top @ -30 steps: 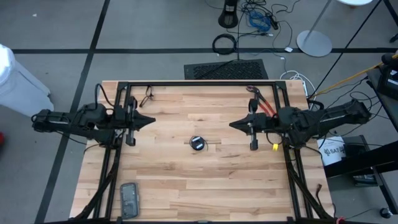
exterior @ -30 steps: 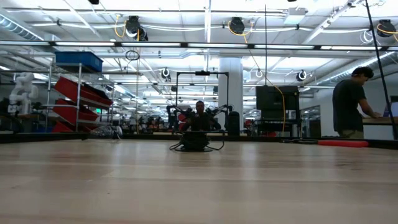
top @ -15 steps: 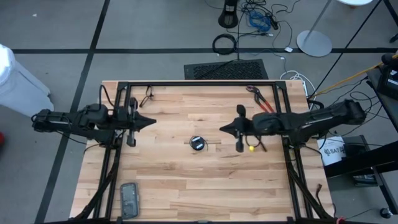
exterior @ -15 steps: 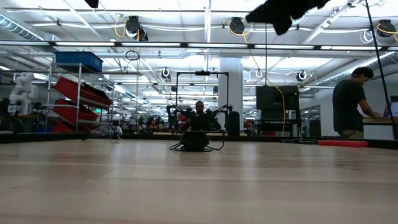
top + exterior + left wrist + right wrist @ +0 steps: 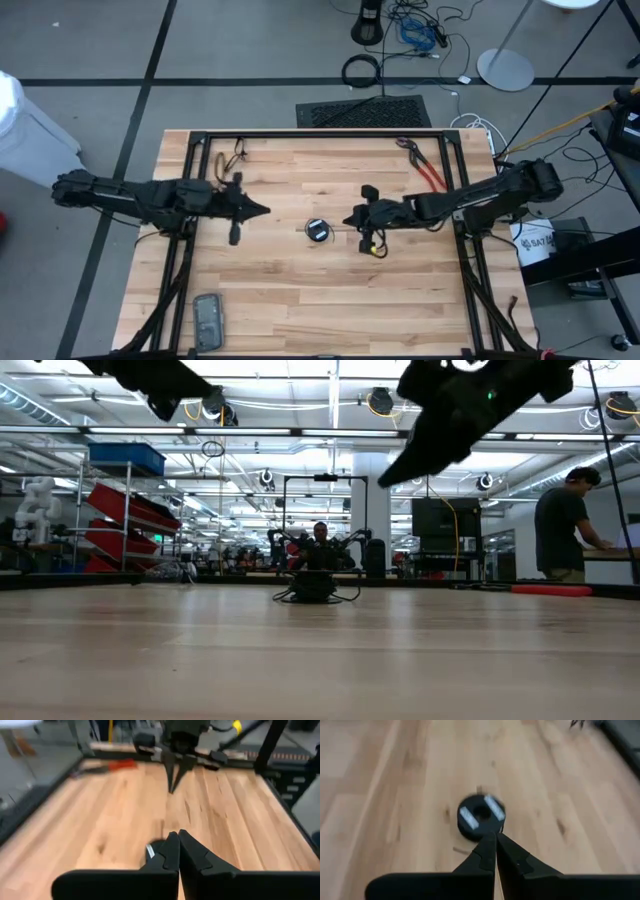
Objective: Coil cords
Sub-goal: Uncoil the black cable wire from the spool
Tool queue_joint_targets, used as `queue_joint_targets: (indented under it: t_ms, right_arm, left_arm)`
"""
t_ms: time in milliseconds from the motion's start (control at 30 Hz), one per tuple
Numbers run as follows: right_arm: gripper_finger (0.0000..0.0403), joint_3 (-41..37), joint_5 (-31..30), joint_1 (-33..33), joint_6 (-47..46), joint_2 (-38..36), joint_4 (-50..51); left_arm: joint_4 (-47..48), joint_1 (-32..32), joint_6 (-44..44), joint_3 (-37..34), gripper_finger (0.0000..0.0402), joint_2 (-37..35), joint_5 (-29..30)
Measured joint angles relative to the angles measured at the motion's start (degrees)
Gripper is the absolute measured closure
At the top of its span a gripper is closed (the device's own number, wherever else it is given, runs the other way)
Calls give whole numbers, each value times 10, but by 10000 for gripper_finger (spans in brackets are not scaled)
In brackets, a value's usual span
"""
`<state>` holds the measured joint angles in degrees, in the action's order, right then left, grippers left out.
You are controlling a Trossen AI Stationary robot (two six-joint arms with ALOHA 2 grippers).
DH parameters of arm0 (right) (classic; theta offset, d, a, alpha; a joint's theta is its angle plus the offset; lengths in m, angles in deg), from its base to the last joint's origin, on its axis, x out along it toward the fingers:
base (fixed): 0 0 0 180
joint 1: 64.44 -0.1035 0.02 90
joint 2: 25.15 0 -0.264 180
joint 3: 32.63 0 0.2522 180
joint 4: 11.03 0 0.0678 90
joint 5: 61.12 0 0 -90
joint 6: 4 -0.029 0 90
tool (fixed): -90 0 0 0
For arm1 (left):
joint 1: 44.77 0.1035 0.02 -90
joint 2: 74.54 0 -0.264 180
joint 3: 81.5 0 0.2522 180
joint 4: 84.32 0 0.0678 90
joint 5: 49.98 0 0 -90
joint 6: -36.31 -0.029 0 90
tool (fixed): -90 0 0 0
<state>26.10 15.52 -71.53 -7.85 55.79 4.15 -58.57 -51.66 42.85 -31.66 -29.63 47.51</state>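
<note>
The black cord [image 5: 317,230] lies wound in a small flat coil on the middle of the wooden table. The right wrist view [image 5: 481,816] shows two pale strips on it. In the left wrist view [image 5: 151,851] my own fingers half hide it, and in the low view [image 5: 314,587] it sits far off. My left gripper [image 5: 265,211] is shut and hangs above the table left of the coil. My right gripper [image 5: 346,218] is shut and hangs just right of the coil. Both are clear of the coil.
Red-handled pliers [image 5: 425,170] lie at the far right of the table. A small dark item [image 5: 237,155] lies at the far left, and a grey device [image 5: 208,320] lies near the front left corner. A person [image 5: 565,525] stands in the room beyond the table.
Both grippers have moved in toward the coil at the table's middle. The right one moved through the whole second and came down into the low view. The left one moved only in the last half second. The coil has stayed where it was.
</note>
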Motion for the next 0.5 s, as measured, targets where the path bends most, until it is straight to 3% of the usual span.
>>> queue_joint_targets:
  t_ms: [300,500]
  right_arm:
    - [402,0,2,-3,-25,95,-16]
    - [370,0,2,-24,76,126,-82]
  left_arm:
    - [-46,-27,6,0,401,105,-1]
    - [-82,-27,0,0,401,161,-2]
